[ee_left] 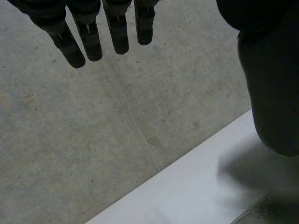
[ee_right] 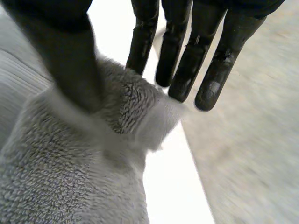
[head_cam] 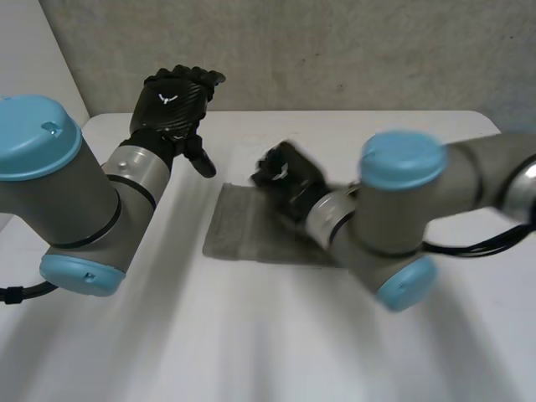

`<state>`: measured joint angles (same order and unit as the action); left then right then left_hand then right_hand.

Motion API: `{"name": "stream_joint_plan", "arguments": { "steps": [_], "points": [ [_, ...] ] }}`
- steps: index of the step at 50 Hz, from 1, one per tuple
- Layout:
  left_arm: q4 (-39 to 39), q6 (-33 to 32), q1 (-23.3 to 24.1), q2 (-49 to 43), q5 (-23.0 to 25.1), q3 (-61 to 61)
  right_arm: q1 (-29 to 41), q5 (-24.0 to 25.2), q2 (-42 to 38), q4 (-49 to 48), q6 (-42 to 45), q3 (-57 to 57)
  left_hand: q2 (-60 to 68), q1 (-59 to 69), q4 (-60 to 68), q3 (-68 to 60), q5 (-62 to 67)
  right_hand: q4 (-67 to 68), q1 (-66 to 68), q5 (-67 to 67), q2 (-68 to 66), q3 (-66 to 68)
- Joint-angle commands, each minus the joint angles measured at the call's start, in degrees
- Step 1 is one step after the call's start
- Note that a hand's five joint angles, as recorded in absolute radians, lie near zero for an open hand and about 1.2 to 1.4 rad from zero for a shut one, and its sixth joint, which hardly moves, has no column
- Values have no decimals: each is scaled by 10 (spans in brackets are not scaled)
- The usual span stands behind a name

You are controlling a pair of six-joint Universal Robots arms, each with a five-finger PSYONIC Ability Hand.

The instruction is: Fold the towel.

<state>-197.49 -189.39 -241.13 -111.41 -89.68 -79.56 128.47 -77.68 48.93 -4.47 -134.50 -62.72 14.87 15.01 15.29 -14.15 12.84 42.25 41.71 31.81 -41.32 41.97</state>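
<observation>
- Your grey towel [head_cam: 243,230] lies mid-table [head_cam: 251,343], partly lifted.
- Right hand [head_cam: 287,177]: you'll find it at the towel's 12 o'clock edge. In the wrist view its thumb [ee_right: 74,70] pins a lifted terry corner against straight fingers [ee_right: 187,74], so it has a pinch hold on the towel.
- Left hand [head_cam: 172,100]: at 10 o'clock from the towel, by the table's far edge. Fingers straight and spread, nothing held.

arms [head_cam: 79,197] grey | caps [head_cam: 33,138] light-blue | left hand [head_cam: 177,113] black, white emblem [head_cam: 167,98] | right hand [head_cam: 291,177] black
</observation>
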Motion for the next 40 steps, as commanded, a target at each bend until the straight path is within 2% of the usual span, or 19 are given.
{"name": "stream_joint_plan", "arguments": {
  "steps": [1,2,6,9,15,25,27,28,29,30,31,33,35,40],
  "points": [
    [-1,2,-12,2,-1,-4,18,-19,-20,0,-52,-3,-43,-45,-47,36,-123,-218,-213,-214,209,-216],
    [-1,3,-12,2,-1,-4,18,-19,-20,0,-52,-3,-43,-45,-47,36,-123,-219,-214,-215,210,-216],
    [-2,4,-22,2,-2,-1,7,-72,18,8,-142,-22,-43,-45,-47,36,-123,-268,-262,-263,258,-265],
    [-1,3,-23,2,-1,-1,-35,-94,54,16,-182,-58,-43,-45,-47,36,-123,-278,-273,-274,269,-275],
    [-1,2,-15,-5,-1,-6,-99,-78,95,24,-200,-162,-43,-45,-47,36,-123,-254,-249,-250,245,-252],
    [-1,0,13,-32,-1,-14,-157,-68,93,11,-202,-247,-43,-45,-47,36,-123,-147,-141,-142,137,-144],
    [-1,0,13,-32,-1,-14,-168,-64,87,-1,-202,-260,-43,-45,-47,36,-123,-67,-61,-62,57,-64],
    [-1,0,13,-32,-1,-15,-174,-64,80,-8,-202,-262,-43,-45,-47,36,-123,17,23,22,-27,20],
    [-1,0,13,-32,-1,-15,-174,-64,80,-8,-202,-262,-43,-45,-47,36,-123,18,24,23,-27,21],
    [-1,0,13,-32,-1,-15,-180,-65,74,-16,-202,-266,-43,-45,-47,36,-123,118,123,122,-127,121],
    [-1,0,13,-31,-1,-16,-180,-65,74,-16,-202,-266,-42,-43,-46,34,-121,119,124,123,-128,122],
    [-1,0,13,-31,-1,-16,-191,-68,73,-32,-203,-274,-43,-45,-47,36,-123,333,339,338,-343,336],
    [-1,1,13,-29,-2,-16,-195,-69,79,-39,-202,-278,-43,-45,-47,36,-123,377,382,382,-386,380],
    [-1,1,14,-24,-3,-17,-205,-68,107,-36,-196,-302,-43,-45,-47,36,-123,377,383,382,-387,380]
  ]
}}
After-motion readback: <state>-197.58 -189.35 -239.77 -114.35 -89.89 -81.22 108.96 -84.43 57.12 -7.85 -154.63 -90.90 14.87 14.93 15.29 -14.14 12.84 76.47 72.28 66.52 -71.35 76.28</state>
